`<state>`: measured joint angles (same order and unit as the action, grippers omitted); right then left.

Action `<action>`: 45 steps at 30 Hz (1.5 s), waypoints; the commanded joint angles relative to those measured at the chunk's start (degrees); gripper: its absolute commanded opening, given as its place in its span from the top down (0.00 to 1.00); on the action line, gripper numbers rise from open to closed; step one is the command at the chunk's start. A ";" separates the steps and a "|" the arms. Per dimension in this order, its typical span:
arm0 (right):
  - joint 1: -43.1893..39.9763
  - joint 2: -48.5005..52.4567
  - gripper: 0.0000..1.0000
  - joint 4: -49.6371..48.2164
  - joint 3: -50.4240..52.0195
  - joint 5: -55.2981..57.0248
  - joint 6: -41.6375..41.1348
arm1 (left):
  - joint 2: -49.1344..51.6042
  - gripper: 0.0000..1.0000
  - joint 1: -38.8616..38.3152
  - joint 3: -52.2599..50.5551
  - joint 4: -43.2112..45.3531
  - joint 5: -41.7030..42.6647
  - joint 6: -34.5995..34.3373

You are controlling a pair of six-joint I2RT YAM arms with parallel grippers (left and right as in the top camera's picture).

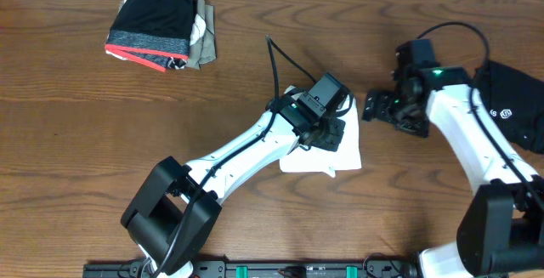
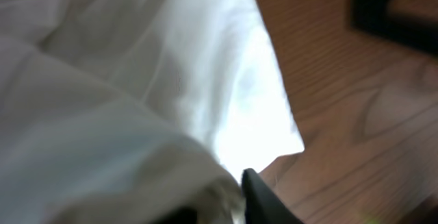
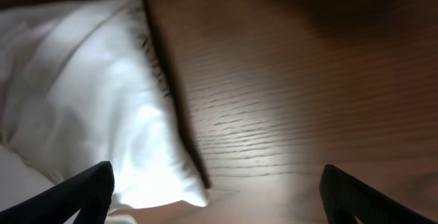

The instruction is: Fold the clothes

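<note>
While my right tool (image 3: pixel 215 176) hangs wide open by the shirt (image 3: pixel 82 94), I cannot tell if my left tool (image 1: pixel 329 133) grips it.

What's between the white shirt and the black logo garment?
Overhead view: the right arm and open right gripper sit between white shirt and black garment; otherwise bare table.

Plain white for the shirt (image 1: pixel 344 156), black with a small white logo for the garment (image 1: pixel 518 108) at right, black, speckled grey, red and olive in the pile (image 1: pixel 161 25) far left, brown wood grain across the tabletop (image 1: pixel 76 142).
</note>
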<state>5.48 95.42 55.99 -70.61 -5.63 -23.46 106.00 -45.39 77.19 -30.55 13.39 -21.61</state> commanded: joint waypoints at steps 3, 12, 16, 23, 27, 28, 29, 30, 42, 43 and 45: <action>-1.33 -0.35 0.06 1.66 -0.61 -0.63 2.75 | 0.90 0.71 0.04 1.79 3.17 0.44 -0.15; -0.63 -0.37 0.07 0.61 -0.61 -3.80 2.67 | 5.49 0.72 -0.09 1.81 8.52 2.05 -0.15; -0.94 -0.37 0.07 0.39 -0.61 -3.85 2.54 | 5.84 0.70 -0.07 2.21 10.12 2.21 -0.13; -3.26 -0.83 0.07 0.61 -0.63 -6.16 3.08 | 3.72 0.68 -0.17 8.72 3.41 2.40 1.92; -5.38 -3.50 0.07 0.09 -0.76 -9.38 5.90 | -1.09 0.56 0.07 16.83 -8.48 2.03 3.93; -5.73 -4.26 0.07 -0.02 -0.85 -10.25 6.93 | -2.62 0.52 0.24 18.43 -11.17 1.70 3.93; -6.05 -5.25 0.07 -0.22 -0.98 -11.96 9.14 | -4.39 0.47 0.55 19.89 -13.90 0.76 3.89; -6.21 -6.29 0.07 -0.59 -1.03 -14.40 12.26 | -6.62 0.43 1.18 20.98 -16.74 -0.92 3.65; 11.72 -7.61 0.08 -6.43 -1.01 -12.98 31.04 | -30.97 0.02 27.32 21.35 -39.82 -8.70 -13.22; 14.27 -7.32 0.08 -7.52 -1.01 -9.55 30.84 | -31.95 0.02 30.01 21.35 -41.51 -8.70 -13.25; 20.00 -6.64 0.08 -9.27 -1.01 -2.25 30.80 | -33.05 0.02 33.66 21.35 -44.28 -8.68 -13.22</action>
<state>19.77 87.79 47.40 -70.89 -17.06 4.16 73.91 -15.86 98.50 -72.86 5.45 -32.05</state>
